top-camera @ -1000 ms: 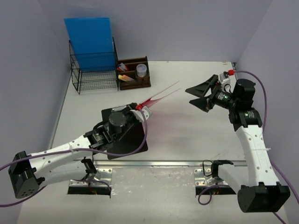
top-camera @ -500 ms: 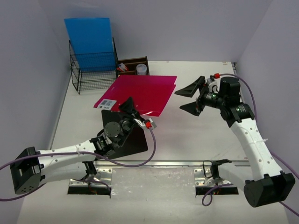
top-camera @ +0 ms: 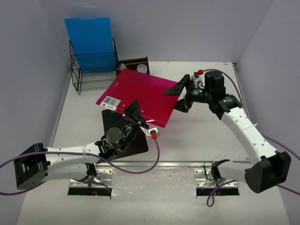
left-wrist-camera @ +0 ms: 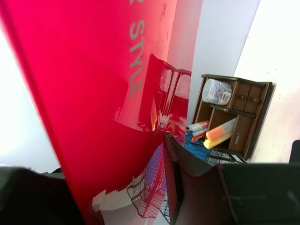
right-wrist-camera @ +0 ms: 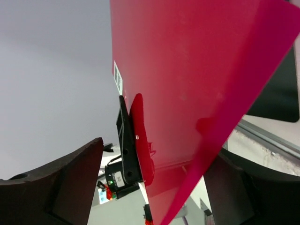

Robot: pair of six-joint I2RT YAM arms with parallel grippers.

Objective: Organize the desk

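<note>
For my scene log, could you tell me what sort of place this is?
Probably a robot test cell staged as an office desk: a white desk boxed in by plain walls, a wire file rack holding a blue folder, a wooden organizer with markers.

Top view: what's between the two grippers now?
The red folder, in the top view: the left gripper grips its near edge; the right gripper, open, straddles its right edge.

Desk (top-camera: 197, 136) carries wire rack (top-camera: 95, 77), wooden organizer (top-camera: 132, 61) (at the back), clipboard (top-camera: 108, 124).
</note>
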